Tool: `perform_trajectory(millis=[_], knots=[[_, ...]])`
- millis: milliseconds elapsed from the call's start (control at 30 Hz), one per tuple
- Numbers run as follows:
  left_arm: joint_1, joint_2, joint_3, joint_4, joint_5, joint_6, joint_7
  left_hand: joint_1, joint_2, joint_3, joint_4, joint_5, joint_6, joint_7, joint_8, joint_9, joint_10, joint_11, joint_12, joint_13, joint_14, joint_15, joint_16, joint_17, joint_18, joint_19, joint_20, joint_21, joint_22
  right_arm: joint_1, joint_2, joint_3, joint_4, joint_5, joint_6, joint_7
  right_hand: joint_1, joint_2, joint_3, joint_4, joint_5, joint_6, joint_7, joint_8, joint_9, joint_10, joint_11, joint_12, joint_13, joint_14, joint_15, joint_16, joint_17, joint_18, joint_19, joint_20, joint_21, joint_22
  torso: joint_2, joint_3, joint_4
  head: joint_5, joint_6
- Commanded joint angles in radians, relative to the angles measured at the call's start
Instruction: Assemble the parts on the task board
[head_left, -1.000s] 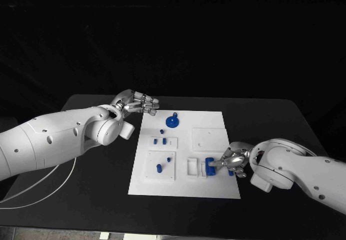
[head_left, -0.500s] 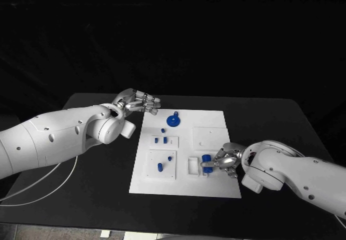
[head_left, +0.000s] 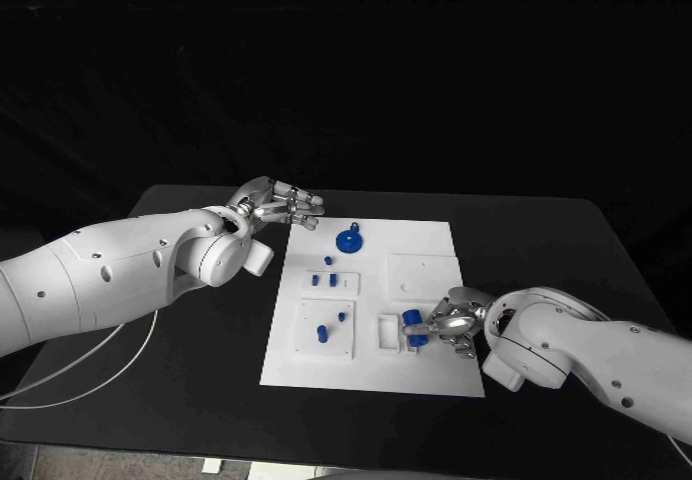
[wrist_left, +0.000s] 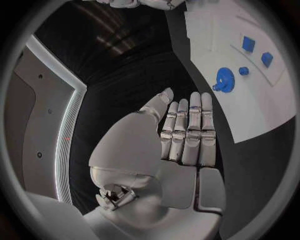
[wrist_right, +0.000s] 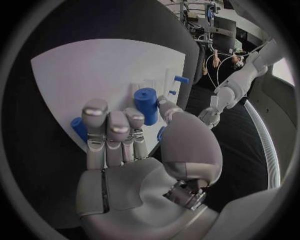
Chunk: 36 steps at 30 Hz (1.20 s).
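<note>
Task board (head_left: 426, 375) lies mid-surface, where the right hand (head_left: 451, 322) pinches a blue cylinder (head_left: 413, 327) near its right edge, while the left hand (head_left: 277, 206) hovers off its far left corner, fingers (wrist_left: 189, 130) pressed together, holding nothing.

black counter (head_left: 173, 390), matte, back edge and both far corners visible in the head view. white task board (head_left: 433, 375) lies flat on it, roughly centred, long side running away from the robot, slightly skewed. bare counter surface shows on both sides of the board and in front of it. a thin white cable (head_left: 72, 375) runs in a loop over the near-left part of the counter, well apart from the board. left wrist view shows the same dark counter (wrist_left: 137, 75) with the board's edge (wrist_left: 250, 127) sitting flush on it. right wrist view shows the board (wrist_right: 81, 75) flat on the counter (wrist_right: 37, 150) too.
</note>
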Motion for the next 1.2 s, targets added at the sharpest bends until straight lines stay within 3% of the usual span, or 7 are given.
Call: perform_trajectory(millis=[33,333,700,900,1200], knots=[[0.000,-0.001,0.001,0.003,0.006,0.014,0.001,-0.006,0.006,-0.001,0.005,-0.006,-0.006,0.003,-0.002,0.000,-0.006,-0.002,0.004,0.000,-0.006,0.000,-0.004,0.000,0.007,0.004,0.002,-0.006,-0.003,-0.010,-0.015,-0.007,0.010,0.015,-0.055,-0.023,-0.013,0.003,0.052,-0.056,-0.003,0.013,-0.002,0.008,-0.032,0.001,-0.006,0.004,-0.002,0.009,-0.001,-0.005,-0.001,-0.015,0.050,0.003,-0.002,0.002,0.000,-0.0003,-0.0005,0.002,0.001],[0.000,-0.002,0.001,0.004,0.006,0.016,0.000,-0.006,0.006,-0.001,0.005,-0.006,-0.006,0.003,-0.002,0.000,-0.006,-0.002,0.004,0.000,-0.006,0.000,-0.004,0.000,0.007,0.004,0.002,-0.006,-0.003,-0.009,-0.036,0.011,0.070,0.040,-0.078,-0.011,-0.012,0.009,0.039,-0.049,-0.002,0.035,-0.008,0.007,-0.034,0.002,-0.011,0.002,-0.007,0.010,-0.003,-0.003,0.004,-0.020,0.051,0.000,0.001,0.009,0.001,-0.0005,-0.0002,0.006,-0.001],[0.001,-0.003,0.001,0.004,0.006,0.017,-0.002,-0.006,0.006,-0.001,0.005,-0.006,-0.006,0.003,-0.002,0.000,-0.006,-0.002,0.004,0.000,-0.006,0.000,-0.004,0.000,0.007,0.004,0.002,-0.006,-0.003,-0.006,-0.028,0.016,0.091,0.034,-0.073,-0.015,-0.009,0.005,0.028,-0.043,-0.002,0.038,-0.009,0.007,-0.037,0.002,-0.011,0.003,-0.009,0.009,-0.003,-0.002,0.006,-0.021,0.051,0.000,-0.001,0.014,0.000,-0.0012,0.0003,0.011,-0.003],[0.001,-0.002,0.001,0.005,0.002,0.017,-0.002,-0.005,0.004,-0.002,0.006,-0.006,-0.008,0.003,-0.002,0.000,-0.007,-0.002,0.004,0.000,-0.007,0.000,-0.004,0.000,0.007,0.005,0.003,-0.006,-0.009,0.000,-0.007,0.008,0.068,0.036,-0.026,-0.041,-0.014,-0.009,0.019,-0.020,-0.004,0.038,-0.008,0.007,-0.040,-0.001,-0.011,-0.003,-0.013,0.009,-0.004,-0.006,0.006,-0.022,0.050,-0.001,-0.007,0.016,0.001,-0.0014,0.0011,0.013,-0.006],[0.001,-0.002,0.000,0.009,-0.022,0.021,-0.003,-0.005,0.003,-0.002,0.006,-0.006,-0.009,0.004,-0.002,0.000,-0.008,-0.002,0.004,0.000,-0.007,0.001,-0.004,0.000,0.007,0.005,0.003,-0.006,-0.011,0.003,0.021,-0.008,0.038,0.027,-0.009,-0.057,-0.012,-0.011,0.014,-0.009,-0.004,0.036,-0.007,0.007,-0.041,-0.003,-0.011,-0.008,-0.016,0.008,-0.004,-0.010,0.006,-0.023,0.050,-0.001,-0.010,0.018,0.002,-0.0008,-0.0003,0.018,-0.010]])
